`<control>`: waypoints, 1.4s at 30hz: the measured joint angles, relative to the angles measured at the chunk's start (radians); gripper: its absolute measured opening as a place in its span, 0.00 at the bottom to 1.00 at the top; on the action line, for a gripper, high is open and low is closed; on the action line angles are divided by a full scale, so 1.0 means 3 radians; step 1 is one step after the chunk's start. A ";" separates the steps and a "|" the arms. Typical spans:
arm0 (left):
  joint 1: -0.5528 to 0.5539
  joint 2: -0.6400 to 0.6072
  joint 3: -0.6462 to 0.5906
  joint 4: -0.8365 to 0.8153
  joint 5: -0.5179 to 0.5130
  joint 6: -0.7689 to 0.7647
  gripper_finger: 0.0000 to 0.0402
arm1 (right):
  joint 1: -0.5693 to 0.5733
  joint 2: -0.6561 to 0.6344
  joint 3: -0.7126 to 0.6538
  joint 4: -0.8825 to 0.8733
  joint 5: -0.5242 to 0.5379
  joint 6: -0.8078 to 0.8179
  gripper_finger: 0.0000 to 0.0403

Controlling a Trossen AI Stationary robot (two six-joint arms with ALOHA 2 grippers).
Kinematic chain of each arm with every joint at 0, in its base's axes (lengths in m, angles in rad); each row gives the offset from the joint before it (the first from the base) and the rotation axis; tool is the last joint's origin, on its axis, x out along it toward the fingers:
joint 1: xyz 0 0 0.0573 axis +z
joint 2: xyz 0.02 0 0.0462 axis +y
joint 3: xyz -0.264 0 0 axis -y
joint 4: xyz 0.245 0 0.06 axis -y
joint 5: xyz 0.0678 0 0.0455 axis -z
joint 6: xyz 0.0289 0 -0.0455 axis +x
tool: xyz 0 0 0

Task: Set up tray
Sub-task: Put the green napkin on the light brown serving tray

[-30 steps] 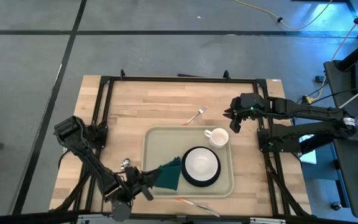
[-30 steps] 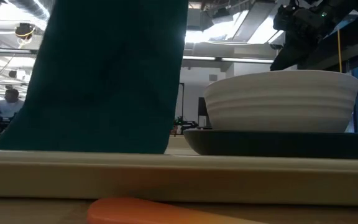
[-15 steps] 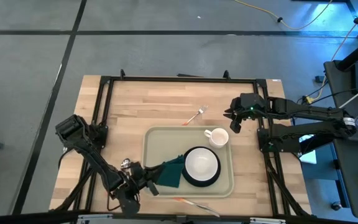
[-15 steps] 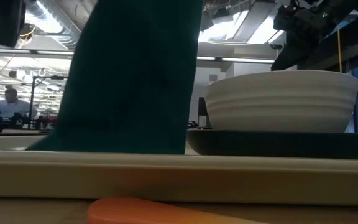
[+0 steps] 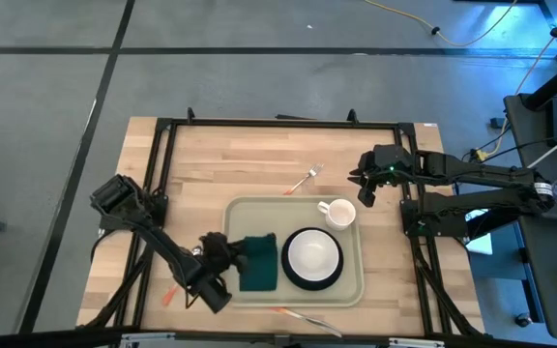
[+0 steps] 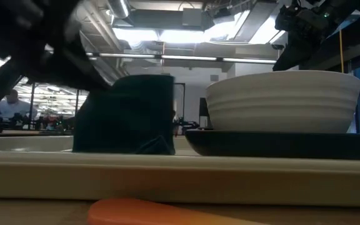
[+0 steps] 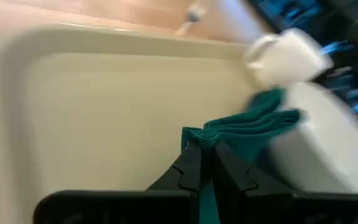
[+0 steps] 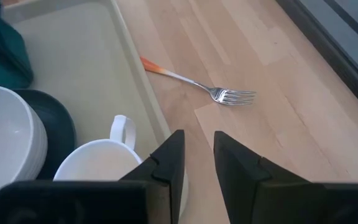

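Observation:
The beige tray point(image 5: 235, 217) lies mid-table. On it stand a white bowl point(image 5: 313, 256) on a dark plate point(image 6: 280, 142), a white mug point(image 5: 337, 213) and the dark green napkin point(image 5: 257, 261). The napkin lies on the tray floor left of the plate. My left gripper point(image 5: 230, 256) is low over the tray's left part, shut on the napkin point(image 7: 253, 127). My right gripper point(image 8: 197, 155) is open and hovers by the tray's far right corner, just beyond the mug point(image 8: 98, 165). My left gripper pinches the napkin's bunched left end point(image 7: 205, 138) between its two fingers; the cloth is gathered into folds there. The fingers come slanting down from the table's near left. The rest of the napkin lies slack on the tray floor, its other end just short of the plate.
A fork point(image 5: 303, 180) with an orange handle lies on the wood beyond the tray's far rim, also in the right wrist view point(image 8: 197, 84). Another orange-handled utensil point(image 5: 298, 314) lies before the near rim point(image 6: 180, 175). An orange piece point(image 5: 167, 295) lies near my left arm.
My left gripper has moved down and toward the far edge, from outside the tray's near left corner to over its left part, staying shut on the napkin. The napkin, which hung high and slanted, now lies low on the tray floor beside the plate.

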 joint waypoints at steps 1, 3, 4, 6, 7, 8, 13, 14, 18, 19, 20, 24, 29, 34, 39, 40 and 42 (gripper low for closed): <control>0.0032 0.0000 0.0000 -0.0128 0.0064 -0.0036 0.03 | 0.0000 0.0000 0.0000 0.0000 0.0001 0.0000 0.22; 0.0106 0.0000 0.0000 -0.0339 0.0207 -0.0058 0.03 | 0.0000 0.0000 0.0000 0.0000 0.0001 0.0000 0.22; 0.0144 0.0000 0.0000 -0.0422 0.0278 -0.0057 0.03 | 0.0000 0.0000 0.0000 0.0000 0.0000 0.0000 0.22; 0.0221 0.0000 0.0000 -0.0558 0.0387 -0.0027 0.04 | 0.0000 0.0000 0.0000 0.0000 -0.0001 0.0000 0.22; 0.0258 0.0000 0.0000 -0.0607 0.0421 0.0040 0.04 | 0.0000 0.0000 0.0000 0.0000 0.0000 -0.0002 0.22; 0.0296 0.0000 0.0000 -0.0629 0.0435 0.0137 0.04 | 0.0000 0.0000 0.0000 0.0000 -0.0001 -0.0020 0.22; 0.0526 0.0000 0.0000 -0.0633 0.0507 0.0647 0.04 | 0.0000 0.0000 0.0000 0.0000 -0.0001 -0.0062 0.22; 0.0569 0.0000 0.0000 -0.0632 0.0546 0.0750 0.04 | 0.0000 0.0000 0.0000 0.0000 -0.0001 -0.0062 0.22; 0.0742 0.0000 0.0000 -0.0619 0.0763 0.1045 0.04 | 0.0000 0.0000 0.0000 0.0000 -0.0001 -0.0062 0.22; 0.0781 0.0000 0.0000 -0.0601 0.0848 0.1087 0.04 | 0.0000 0.0000 0.0000 0.0000 -0.0001 -0.0062 0.22; 0.0818 0.0000 0.0000 -0.0562 0.0924 0.1150 0.04 | 0.0000 0.0000 0.0000 0.0000 -0.0001 -0.0062 0.22; 0.0922 0.0000 0.0000 -0.0397 0.0958 0.1385 0.06 | 0.0000 0.0000 0.0000 0.0000 -0.0001 -0.0062 0.22; 0.0992 0.0000 0.0000 -0.0386 0.0964 0.1427 0.14 | 0.0000 0.0000 0.0000 0.0000 0.0000 -0.0066 0.22; 0.1009 0.0000 0.0000 -0.0391 0.1145 0.1374 0.22 | 0.0000 0.0000 0.0000 -0.0029 0.0001 -0.0065 0.22; 0.0997 0.0000 0.0000 -0.0493 0.1233 0.1124 0.25 | 0.0000 0.0000 0.0000 -0.0032 0.0000 -0.0067 0.22; 0.0987 0.0000 -0.0001 -0.0502 0.1220 0.1098 0.24 | 0.0000 0.0000 0.0000 -0.0032 0.0001 -0.0067 0.22; 0.0943 0.0000 -0.0001 -0.0457 0.1141 0.1112 0.24 | 0.0000 0.0001 0.0000 -0.0032 -0.0001 -0.0067 0.22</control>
